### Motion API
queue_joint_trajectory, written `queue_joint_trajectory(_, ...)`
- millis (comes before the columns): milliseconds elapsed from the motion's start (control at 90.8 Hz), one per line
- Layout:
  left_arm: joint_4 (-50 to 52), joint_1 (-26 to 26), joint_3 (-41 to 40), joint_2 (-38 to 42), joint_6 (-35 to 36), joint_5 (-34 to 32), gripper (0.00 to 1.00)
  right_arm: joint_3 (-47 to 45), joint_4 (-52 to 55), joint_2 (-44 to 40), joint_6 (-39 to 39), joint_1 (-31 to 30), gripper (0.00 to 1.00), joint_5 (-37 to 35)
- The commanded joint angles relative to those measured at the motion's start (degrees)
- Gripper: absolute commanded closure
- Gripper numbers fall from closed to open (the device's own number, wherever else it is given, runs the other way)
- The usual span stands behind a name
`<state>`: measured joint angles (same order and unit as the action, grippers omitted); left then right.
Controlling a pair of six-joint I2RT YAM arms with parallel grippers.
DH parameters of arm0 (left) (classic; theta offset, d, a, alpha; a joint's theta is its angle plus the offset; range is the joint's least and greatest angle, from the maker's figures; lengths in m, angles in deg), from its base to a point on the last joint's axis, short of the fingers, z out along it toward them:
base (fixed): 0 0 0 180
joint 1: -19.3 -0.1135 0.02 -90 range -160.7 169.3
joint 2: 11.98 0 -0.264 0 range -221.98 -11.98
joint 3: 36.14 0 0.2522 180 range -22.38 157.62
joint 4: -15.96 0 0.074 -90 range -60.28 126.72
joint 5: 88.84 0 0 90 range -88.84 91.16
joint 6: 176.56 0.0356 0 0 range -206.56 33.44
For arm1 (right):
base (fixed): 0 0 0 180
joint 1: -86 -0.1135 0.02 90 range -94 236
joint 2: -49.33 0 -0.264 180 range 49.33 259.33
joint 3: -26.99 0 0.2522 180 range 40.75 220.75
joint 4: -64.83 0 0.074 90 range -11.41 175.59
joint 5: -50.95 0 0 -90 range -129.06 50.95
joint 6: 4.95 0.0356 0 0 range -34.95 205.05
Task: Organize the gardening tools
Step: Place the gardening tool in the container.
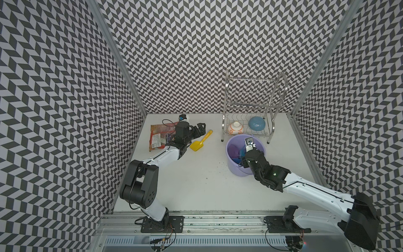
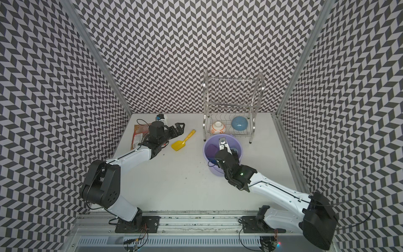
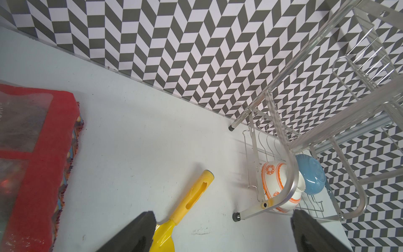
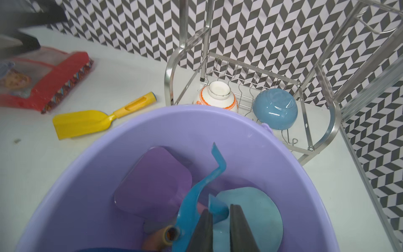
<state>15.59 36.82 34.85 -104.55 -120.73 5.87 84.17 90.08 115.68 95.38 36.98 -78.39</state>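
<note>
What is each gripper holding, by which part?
Left gripper: nothing. Right gripper: tips slightly apart at a blue plastic tool in the lavender bucket; hold unclear.

No words or numbers could be read anywhere. The red snack bag [image 1: 157,137], at the left middle of both top views, had a white label with tiny print and a purple badge with pale letters. They were too small and blurry to make out. In the left wrist view, a few faint letters on the bag were cut off at the left edge.
</note>
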Motion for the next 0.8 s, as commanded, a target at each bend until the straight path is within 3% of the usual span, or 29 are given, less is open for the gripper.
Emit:
queue_joint_trajectory(0,0.76,-0.47,0.04,0.84,0.31,0.03,0.0,-1.02,-1.16,-0.11,1.9,-0.29,0.72,0.17)
queue_joint_trajectory(551,1.63,-1.08,-0.07,0.88,1.29,-0.49,0.0,5.54,4.37,-3.98,3.65,-0.23,0.21,-5.82)
queue_joint_trajectory(683,2.89,-1.08,0.73,0.44,3.52,-0.87,0.0,8.14,6.1,-5.56,3.83,-0.07,0.01,-7.35)
queue_joint_trajectory(793,6.64,-1.05,3.43,-1.13,6.83,0.04,0.0,11.52,8.22,-6.39,4.55,0.59,0.0,-7.62)
